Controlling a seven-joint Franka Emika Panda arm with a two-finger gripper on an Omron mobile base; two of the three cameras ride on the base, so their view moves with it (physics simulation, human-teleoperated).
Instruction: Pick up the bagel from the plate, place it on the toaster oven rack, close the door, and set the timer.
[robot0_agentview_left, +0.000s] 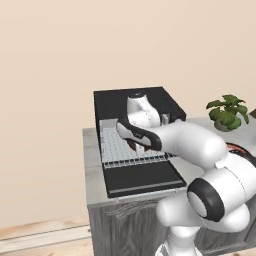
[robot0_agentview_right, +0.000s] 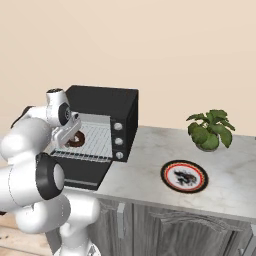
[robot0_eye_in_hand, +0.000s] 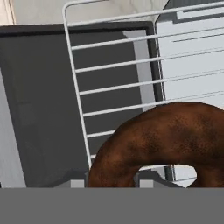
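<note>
Now the bagel (robot0_eye_in_hand: 166, 140) hangs in the gripper (robot0_agentview_right: 70, 136), whose jaws are closed on it, directly above the toaster oven rack (robot0_agentview_right: 92, 140), which is pulled out over the lowered door (robot0_agentview_left: 142, 179). To finish this step well, I would lower the hand until the underside of the ring is down on the wires before letting go, since a release from height could make a round, stiff-looking piece of bread bounce or roll toward the rack's front edge. It seems wise to set it near the middle of the grid, well clear of the front bar, so that the rack can slide back and the door can swing up without catching it. The fingers should open fully and the hand should lift straight away, not sideways, so the ring is not dragged along. The bagel itself is a dark, mottled brown ring with a rough crust and a clear hole through which pale rack and oven floor show in the hand view. The rack is a silver grid of thin parallel wires with a rounded frame, and the black toaster oven (robot0_agentview_right: 107, 102) stands behind it on the marble counter (robot0_agentview_right: 150, 170). Farther along the counter lie the bare plate (robot0_agentview_right: 184, 176) and a potted plant (robot0_agentview_right: 210, 130), both well apart from the oven.
</note>
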